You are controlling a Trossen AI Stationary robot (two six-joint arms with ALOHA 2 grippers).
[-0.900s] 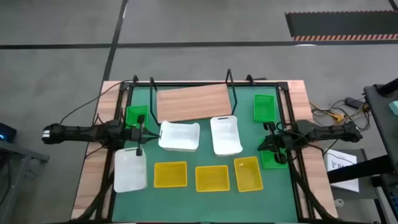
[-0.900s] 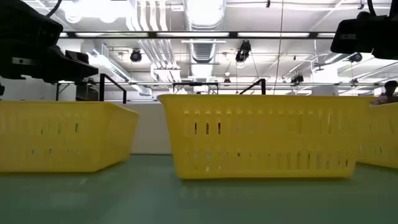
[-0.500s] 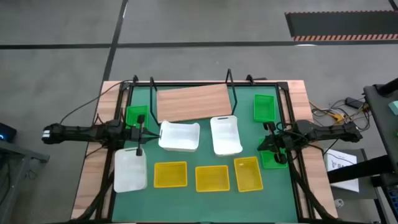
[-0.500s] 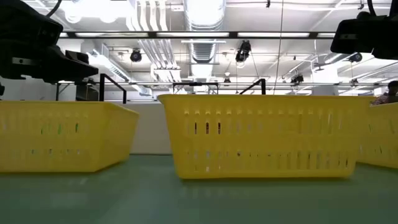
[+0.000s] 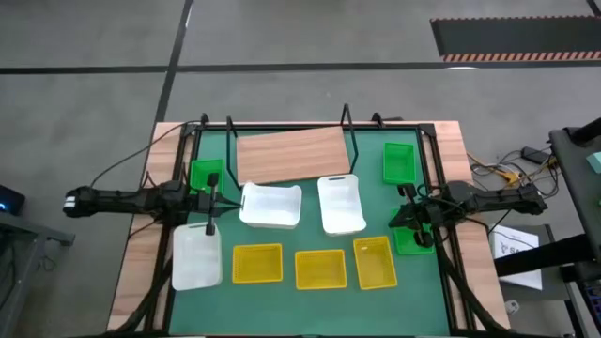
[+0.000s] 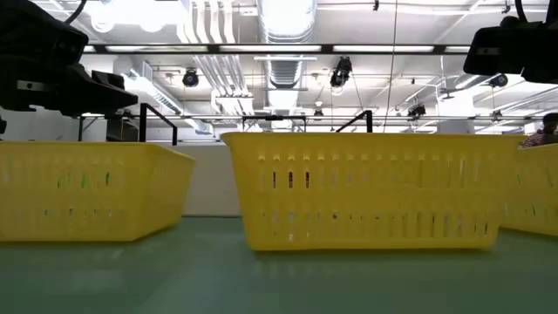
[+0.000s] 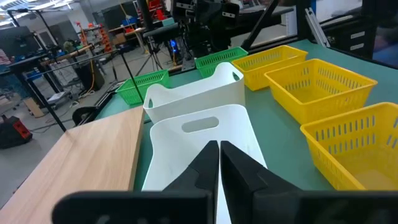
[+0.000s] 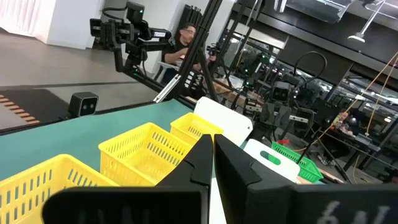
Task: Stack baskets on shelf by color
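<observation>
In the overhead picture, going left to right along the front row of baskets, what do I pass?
White basket → first yellow basket → second yellow basket → third yellow basket.

Shelf (image 5: pixel 292 155): light-brown wood-grain board on thin black wire frame, at the far edge of the table, slightly skewed. Nothing on it.

White baskets: one (image 5: pixel 271 206) near the table's centre, just in front of the shelf; second (image 5: pixel 341 203) beside it, to the right; third (image 5: pixel 197 255) at the left edge.

Yellow baskets: row of three along the near edge, left (image 5: pixel 256 264), middle (image 5: pixel 319 268), right (image 5: pixel 374 261); slotted walls, all upright.

Green baskets: one (image 5: pixel 206 175) left of the shelf, one (image 5: pixel 399 162) right of it, one (image 5: pixel 411 238) at the right edge, partly hidden under an arm.
</observation>
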